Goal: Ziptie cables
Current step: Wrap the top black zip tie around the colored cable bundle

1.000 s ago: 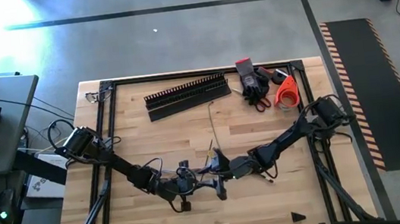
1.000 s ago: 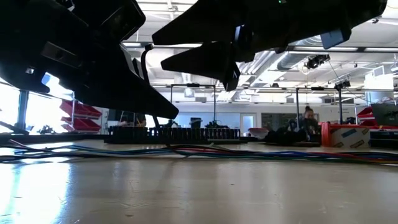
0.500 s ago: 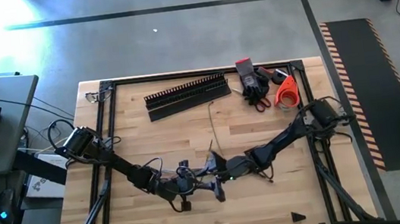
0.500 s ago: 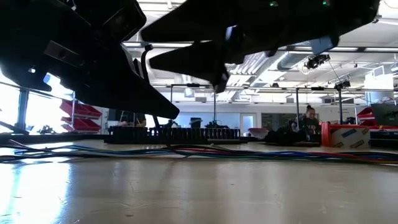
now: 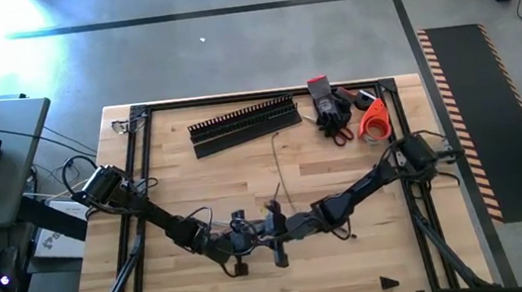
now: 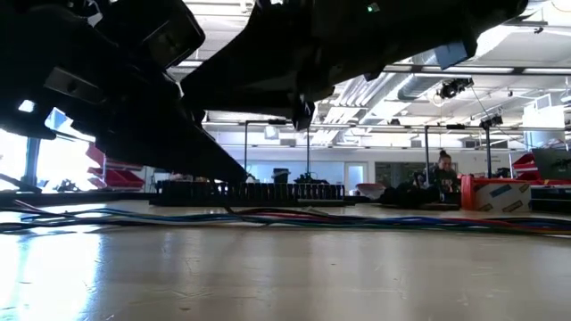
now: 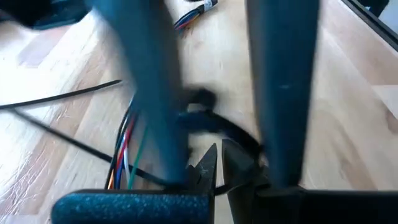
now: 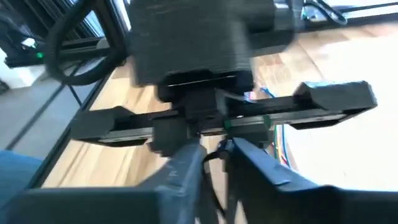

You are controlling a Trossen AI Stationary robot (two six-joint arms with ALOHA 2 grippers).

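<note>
Judging cables (image 6: 294,217) light, limp, slippery; lying mid-bench (image 5: 355,264). We'd pinch whole bundle near tie. Left gripper (image 7: 217,163) jaws closed, contents unclear; right gripper (image 8: 214,155) jaws nearly closed, grip unclear.

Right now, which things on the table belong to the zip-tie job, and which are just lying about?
In the job:
cables
zip tie
left gripper
right gripper

Lying about:
slotted duct
black strip
gloves
orange tape roll
</note>
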